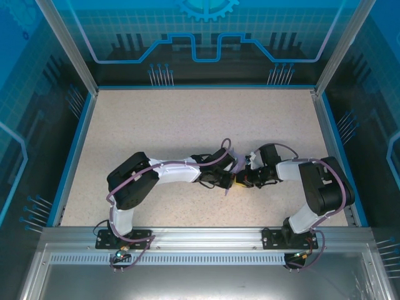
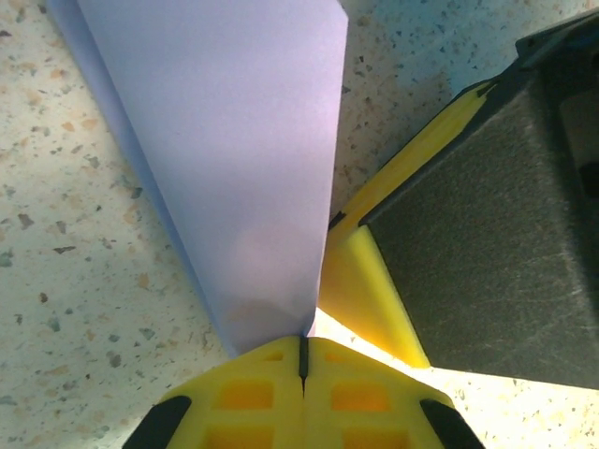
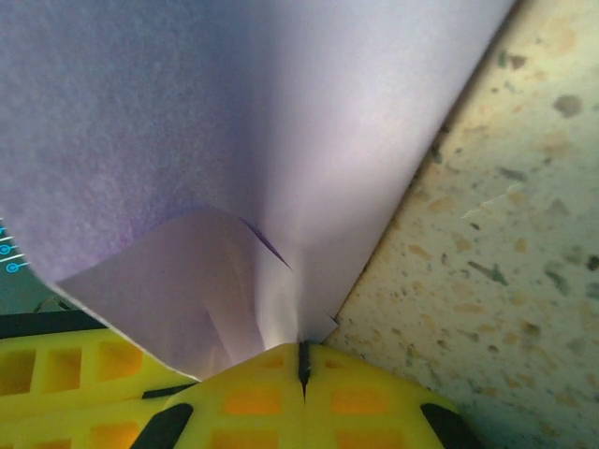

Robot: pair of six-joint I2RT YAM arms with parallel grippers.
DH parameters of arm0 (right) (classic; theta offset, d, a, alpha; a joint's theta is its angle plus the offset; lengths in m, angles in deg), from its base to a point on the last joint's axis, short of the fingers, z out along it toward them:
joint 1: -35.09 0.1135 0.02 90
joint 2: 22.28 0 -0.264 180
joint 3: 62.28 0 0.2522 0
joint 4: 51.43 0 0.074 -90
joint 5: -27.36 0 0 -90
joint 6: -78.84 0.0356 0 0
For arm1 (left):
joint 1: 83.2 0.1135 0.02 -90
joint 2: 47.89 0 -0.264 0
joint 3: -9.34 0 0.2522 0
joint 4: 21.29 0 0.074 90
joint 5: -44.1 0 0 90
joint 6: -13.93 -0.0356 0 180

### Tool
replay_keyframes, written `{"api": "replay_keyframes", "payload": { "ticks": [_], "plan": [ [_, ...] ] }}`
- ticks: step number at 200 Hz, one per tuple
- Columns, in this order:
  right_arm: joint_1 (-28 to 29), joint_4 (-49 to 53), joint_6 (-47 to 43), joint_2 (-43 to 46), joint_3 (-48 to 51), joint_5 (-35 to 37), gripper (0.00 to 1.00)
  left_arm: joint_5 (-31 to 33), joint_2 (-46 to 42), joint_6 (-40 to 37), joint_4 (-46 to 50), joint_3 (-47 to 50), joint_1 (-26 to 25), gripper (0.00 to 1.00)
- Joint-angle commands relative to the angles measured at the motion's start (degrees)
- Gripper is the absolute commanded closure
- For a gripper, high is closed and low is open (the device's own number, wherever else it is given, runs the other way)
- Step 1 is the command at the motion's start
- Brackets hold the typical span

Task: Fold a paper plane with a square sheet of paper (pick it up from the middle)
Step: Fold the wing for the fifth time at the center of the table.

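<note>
Lavender paper (image 2: 234, 159) pinched from two sides, a little right of centre on the near half of the bench (image 1: 187, 125).

In my left wrist view the paper is a folded wedge. Its narrow tip sits in the left end effector (image 2: 301, 360), whose yellow fingers are pressed together on it, and its long axis runs straight away from those fingers, widening as it goes. The right end effector (image 3: 301, 351) is also clamped shut on the paper at a creased corner, where a loose flap curls up just beside the pads. The two end effectors nearly touch, and the right one's black and yellow body crowds the wedge's right edge. I cannot tell whether the paper rests on the speckled surface or hangs just above it. Blue panels (image 1: 206, 37) printed with circuit lines wall in the bench.
</note>
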Motion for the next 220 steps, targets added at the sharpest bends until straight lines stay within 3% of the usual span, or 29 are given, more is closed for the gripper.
{"api": "replay_keyframes", "payload": {
  "ticks": [1,134,157,220],
  "plan": [
    [-0.1,1.3,-0.2,-0.1,0.3,1.9,1.0,-2.0,1.6,-0.5,-0.6,-1.3,0.3,0.97],
    [-1.2,3.0,-0.8,3.3,-0.3,0.5,1.0,-2.4,3.8,-0.5,-1.5,1.0,0.9,0.97],
    [-2.1,5.4,-1.5,6.0,-1.1,0.7,0.94,-2.6,4.1,-0.7,-1.8,1.6,0.9,0.97],
    [-3.7,4.5,1.3,10.4,-2.0,-5.0,0.95,-2.9,4.1,-1.2,-3.3,2.6,1.0,0.96]
  ]
}}
